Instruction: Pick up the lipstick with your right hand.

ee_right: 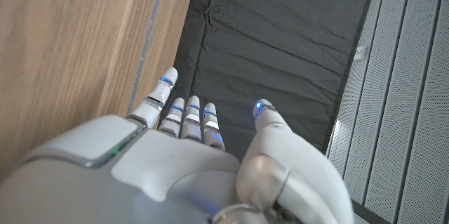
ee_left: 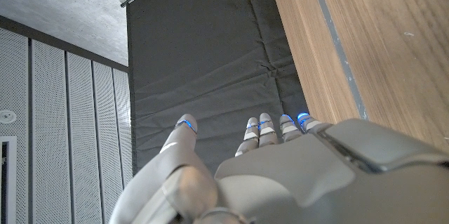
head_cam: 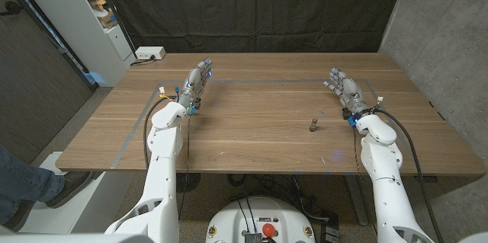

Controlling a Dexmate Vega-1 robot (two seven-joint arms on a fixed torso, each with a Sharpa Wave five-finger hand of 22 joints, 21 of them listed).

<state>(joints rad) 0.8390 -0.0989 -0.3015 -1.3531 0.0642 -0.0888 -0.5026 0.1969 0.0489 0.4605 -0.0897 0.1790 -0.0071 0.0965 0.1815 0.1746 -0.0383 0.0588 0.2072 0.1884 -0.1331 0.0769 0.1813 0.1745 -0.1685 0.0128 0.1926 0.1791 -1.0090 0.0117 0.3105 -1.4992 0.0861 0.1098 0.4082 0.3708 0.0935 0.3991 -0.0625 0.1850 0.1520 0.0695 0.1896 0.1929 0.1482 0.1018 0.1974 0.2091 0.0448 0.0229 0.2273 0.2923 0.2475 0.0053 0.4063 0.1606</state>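
Right hand (head_cam: 342, 87) empty, fingers apart; lipstick (head_cam: 313, 125) nearby on table (head_cam: 252, 132).

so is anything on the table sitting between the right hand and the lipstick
Nothing visible is in the way. In the head view the lipstick stands alone on the bare wooden table, nearer the robot than the right hand and toward the table's middle. Only open wood lies between them, and the fingers hold nothing.
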